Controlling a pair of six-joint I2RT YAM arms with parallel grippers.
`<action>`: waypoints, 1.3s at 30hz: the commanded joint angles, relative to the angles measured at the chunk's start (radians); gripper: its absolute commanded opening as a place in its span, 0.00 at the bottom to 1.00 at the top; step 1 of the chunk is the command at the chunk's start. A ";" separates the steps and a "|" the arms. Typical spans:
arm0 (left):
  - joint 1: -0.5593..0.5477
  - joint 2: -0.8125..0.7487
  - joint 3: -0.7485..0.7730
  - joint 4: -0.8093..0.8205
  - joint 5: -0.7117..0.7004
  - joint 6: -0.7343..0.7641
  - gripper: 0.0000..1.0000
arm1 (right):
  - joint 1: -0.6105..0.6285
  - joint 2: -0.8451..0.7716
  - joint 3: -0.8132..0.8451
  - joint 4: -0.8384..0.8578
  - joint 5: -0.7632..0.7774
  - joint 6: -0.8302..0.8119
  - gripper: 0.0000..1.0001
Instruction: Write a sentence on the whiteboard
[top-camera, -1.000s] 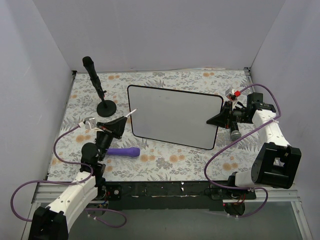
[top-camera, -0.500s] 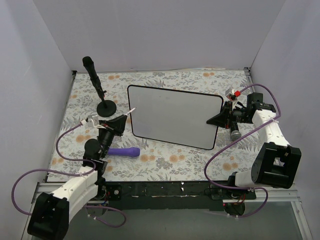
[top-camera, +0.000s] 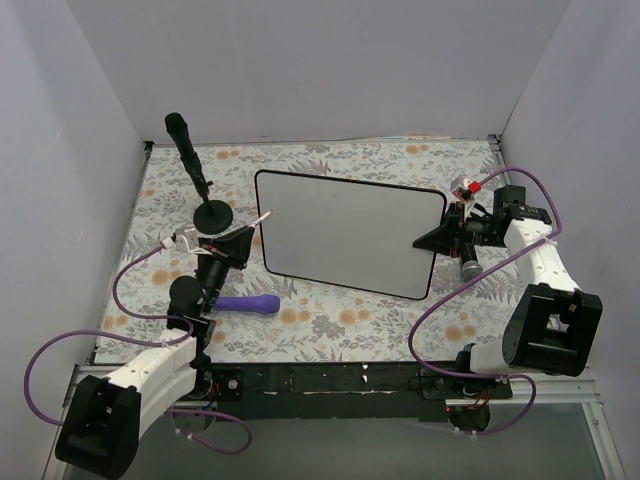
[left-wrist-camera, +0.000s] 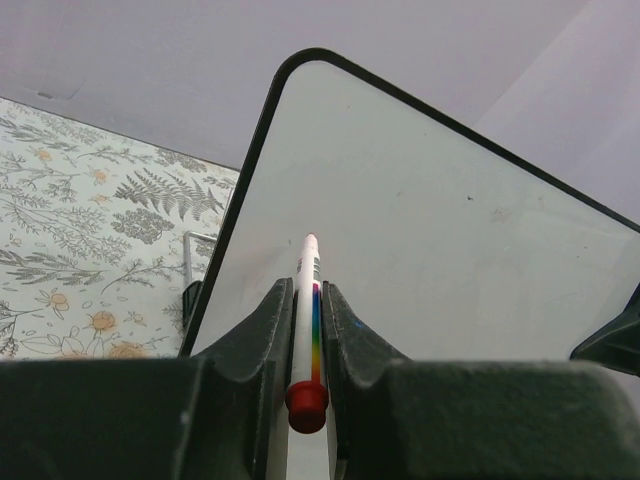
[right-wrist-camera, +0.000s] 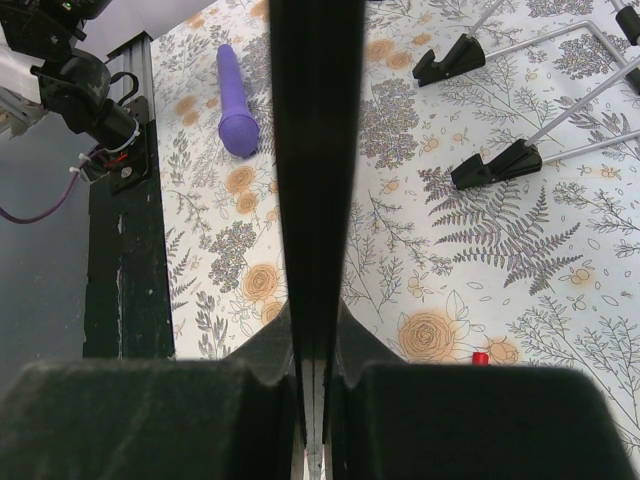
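The whiteboard (top-camera: 350, 232) stands tilted in the middle of the table, and its face shows no red sentence. My left gripper (top-camera: 238, 243) is shut on a white marker pen (left-wrist-camera: 307, 300) with a rainbow stripe and a red end. The pen's tip lies at the board's left edge (top-camera: 266, 215), low over the white surface (left-wrist-camera: 430, 230). My right gripper (top-camera: 442, 238) is shut on the board's right edge, which shows as a dark vertical strip (right-wrist-camera: 312, 150) between its jaws (right-wrist-camera: 312, 335).
A black microphone-like stand (top-camera: 195, 170) is at the back left. A purple cylinder (top-camera: 248, 304) lies in front of the board and also shows in the right wrist view (right-wrist-camera: 237, 95). The board's black feet (right-wrist-camera: 455, 60) rest on the floral cloth. A small red cap (right-wrist-camera: 480, 357) lies nearby.
My left gripper has moved slightly away from me with the pen, bringing its tip further up the board's left edge. The right gripper and the board have not moved.
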 joint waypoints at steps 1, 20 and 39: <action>0.002 0.020 0.024 0.039 -0.018 0.019 0.00 | -0.001 -0.003 0.009 -0.015 0.036 -0.021 0.01; 0.004 0.088 0.035 0.072 -0.015 0.022 0.00 | 0.001 0.001 0.009 -0.014 0.037 -0.023 0.01; 0.002 0.132 0.038 0.092 0.031 0.001 0.00 | 0.001 0.000 0.008 -0.015 0.034 -0.023 0.01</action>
